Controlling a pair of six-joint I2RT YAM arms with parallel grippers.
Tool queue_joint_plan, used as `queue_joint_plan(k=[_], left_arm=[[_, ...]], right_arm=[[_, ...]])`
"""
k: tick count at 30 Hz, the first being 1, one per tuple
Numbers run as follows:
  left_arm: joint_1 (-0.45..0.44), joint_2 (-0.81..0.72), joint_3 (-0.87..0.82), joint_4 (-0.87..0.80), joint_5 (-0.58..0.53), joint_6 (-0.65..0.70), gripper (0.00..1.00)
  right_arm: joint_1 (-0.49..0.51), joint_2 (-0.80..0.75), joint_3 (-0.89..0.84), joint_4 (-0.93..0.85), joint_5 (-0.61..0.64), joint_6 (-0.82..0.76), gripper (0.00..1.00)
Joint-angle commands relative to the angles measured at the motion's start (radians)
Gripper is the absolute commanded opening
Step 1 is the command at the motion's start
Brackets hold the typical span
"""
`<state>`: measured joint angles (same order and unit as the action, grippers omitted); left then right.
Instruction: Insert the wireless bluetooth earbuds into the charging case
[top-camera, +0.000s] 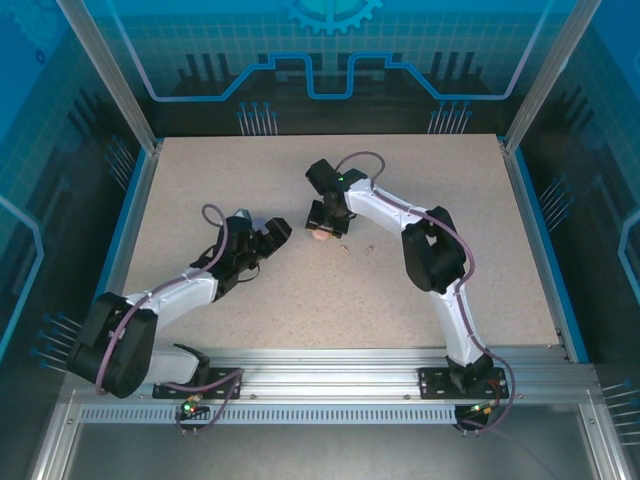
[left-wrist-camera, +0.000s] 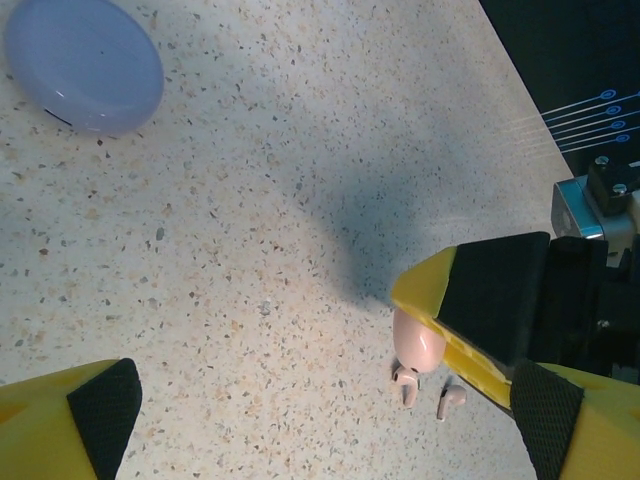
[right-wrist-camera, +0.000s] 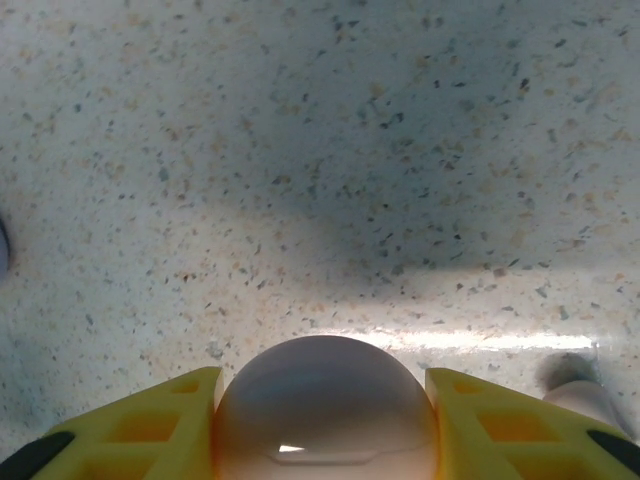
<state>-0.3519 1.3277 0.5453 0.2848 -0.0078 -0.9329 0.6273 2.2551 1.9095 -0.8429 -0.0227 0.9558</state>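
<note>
Your right gripper (top-camera: 326, 222) is pinching the pale pink charging case (right-wrist-camera: 325, 415) between its yellow fingers (right-wrist-camera: 140, 425), one on each side of the rounded shell; the case sits low over the speckled table (right-wrist-camera: 320, 150), near the middle of the work area (whether it touches the surface, you cannot tell). Two pale pink earbuds (left-wrist-camera: 407, 385) (left-wrist-camera: 450, 400) lie loose on the table just beside that case, stems pointing your way in the left wrist view; in the top view they sit just to its right. Your left gripper (top-camera: 268, 238) is spread wide and holds nothing; it hovers over bare table just left of the pink case. A lavender charging case (left-wrist-camera: 85, 62) lies closed on the table, well apart from the pink one.
</note>
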Motion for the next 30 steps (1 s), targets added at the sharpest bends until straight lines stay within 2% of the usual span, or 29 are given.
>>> queue_joint_plan(k=[1,8,15,22,30], left_arm=[[-0.015,0.023,-0.028,0.14,-0.003,0.039,0.99],[-0.043,0.08,-0.055,0.271,0.045,0.096,0.99],[-0.06,0.156,-0.087,0.424,0.05,0.082,0.97],[-0.068,0.243,-0.061,0.513,0.08,0.071,0.89],[-0.07,0.304,-0.052,0.588,0.105,0.053,0.78]], right_arm=[[-0.016,0.028,0.039,0.007,-0.041,0.059,0.46],[-0.029,0.038,0.06,0.012,-0.077,0.134,0.46],[-0.028,0.004,0.05,0.018,-0.094,0.243,0.46],[-0.017,-0.045,0.013,0.034,-0.086,0.392,0.46],[0.001,-0.052,0.008,0.039,-0.102,0.479,0.46]])
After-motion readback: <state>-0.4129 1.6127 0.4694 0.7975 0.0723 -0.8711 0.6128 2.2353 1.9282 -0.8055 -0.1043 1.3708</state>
